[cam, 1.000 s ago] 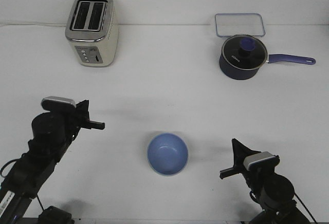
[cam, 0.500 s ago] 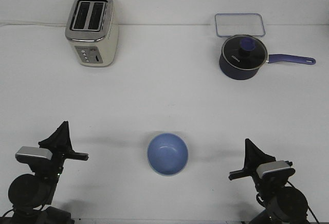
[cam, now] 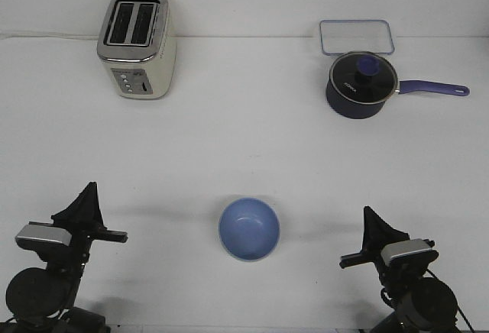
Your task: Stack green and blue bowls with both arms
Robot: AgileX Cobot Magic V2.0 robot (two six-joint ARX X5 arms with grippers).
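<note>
The light blue bowl (cam: 249, 228) sits upright on the white table, front centre. No green bowl shows; I cannot tell whether it lies under the blue one. My left gripper (cam: 91, 189) is at the front left corner, well left of the bowl, pointing level toward the back. Its fingers form one point with no gap, and it holds nothing. My right gripper (cam: 368, 212) is at the front right, well right of the bowl. It also points level toward the back, closed to one point and empty.
A cream toaster (cam: 138, 43) stands at the back left. A dark blue lidded saucepan (cam: 361, 83) with a long handle is at the back right, with a clear rectangular container (cam: 357, 36) behind it.
My left arm has pulled back to the front left corner. My right arm has drawn back slightly to the right. The blue bowl has not moved.
</note>
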